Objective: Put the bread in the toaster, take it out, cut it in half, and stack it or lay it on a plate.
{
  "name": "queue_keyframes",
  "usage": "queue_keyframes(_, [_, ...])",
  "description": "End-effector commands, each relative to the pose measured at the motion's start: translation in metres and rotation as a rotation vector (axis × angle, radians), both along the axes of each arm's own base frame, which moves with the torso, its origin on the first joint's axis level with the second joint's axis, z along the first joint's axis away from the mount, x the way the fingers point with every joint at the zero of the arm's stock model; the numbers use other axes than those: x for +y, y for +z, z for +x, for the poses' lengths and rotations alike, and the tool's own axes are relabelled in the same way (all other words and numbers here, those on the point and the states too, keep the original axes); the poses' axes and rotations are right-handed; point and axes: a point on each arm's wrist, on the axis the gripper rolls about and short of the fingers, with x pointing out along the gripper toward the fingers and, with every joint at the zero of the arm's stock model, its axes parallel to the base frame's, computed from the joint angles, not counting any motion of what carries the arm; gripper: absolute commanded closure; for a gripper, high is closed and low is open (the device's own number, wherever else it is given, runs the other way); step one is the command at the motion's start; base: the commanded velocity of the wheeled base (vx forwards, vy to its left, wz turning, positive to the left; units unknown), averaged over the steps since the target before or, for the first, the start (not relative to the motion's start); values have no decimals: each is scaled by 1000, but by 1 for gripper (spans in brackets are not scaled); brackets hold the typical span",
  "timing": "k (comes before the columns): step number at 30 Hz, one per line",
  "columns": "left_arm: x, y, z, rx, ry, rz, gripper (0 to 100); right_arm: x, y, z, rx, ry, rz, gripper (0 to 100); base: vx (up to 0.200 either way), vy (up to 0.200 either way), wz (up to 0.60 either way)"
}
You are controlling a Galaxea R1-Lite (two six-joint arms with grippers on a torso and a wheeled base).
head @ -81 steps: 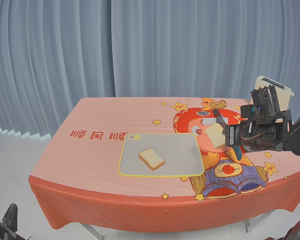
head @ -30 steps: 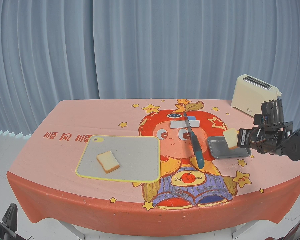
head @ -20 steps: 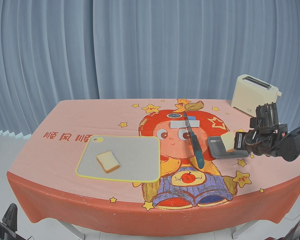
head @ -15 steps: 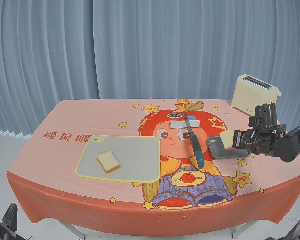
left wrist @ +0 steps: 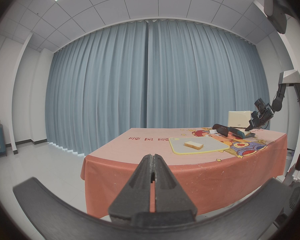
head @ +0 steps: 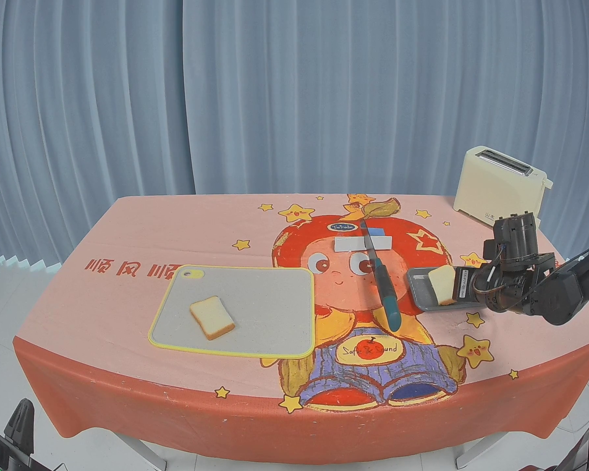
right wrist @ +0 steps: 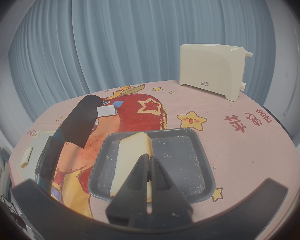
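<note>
Now the bread half [head: 442, 283] stands on edge inside the grey tray [head: 419, 297], pinched at one edge by the right gripper [head: 453, 284], jaws clamped on it. Whether its lower edge touches the tray floor, cannot tell. Just beside the tray lies the knife [head: 384, 289]. Behind the tray, apart, stands the toaster [head: 499, 186]. Well apart from the tray, beyond the knife, the cutting board [head: 262, 309] carries the other bread half [head: 211, 316]. Far from the tray, off the table [head: 144, 230], the left gripper [left wrist: 153, 174] hangs with fingers pressed together on nothing.

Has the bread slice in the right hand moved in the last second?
Yes. The bread slice has come down into the grey tray, which has not shifted.
</note>
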Motion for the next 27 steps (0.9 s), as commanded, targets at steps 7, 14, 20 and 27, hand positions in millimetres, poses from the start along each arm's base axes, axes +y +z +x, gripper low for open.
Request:
queue_keyframes(7, [0, -5, 1, 19, 1, 0, 100, 0, -5, 6, 10, -10, 3, 100, 0, 0, 0])
queue_keyframes(14, [0, -5, 1, 19, 1, 0, 100, 2, -4, 4, 7, -4, 4, 100, 0, 0, 0])
queue_keyframes(20, [0, -5, 1, 19, 1, 0, 100, 2, -2, 5, 1, -6, 8, 0, 0, 0, 0])
queue_keyframes(27, [0, -5, 1, 19, 1, 0, 100, 2, 0, 3, -6, -3, 9, 0, 0, 0, 0])
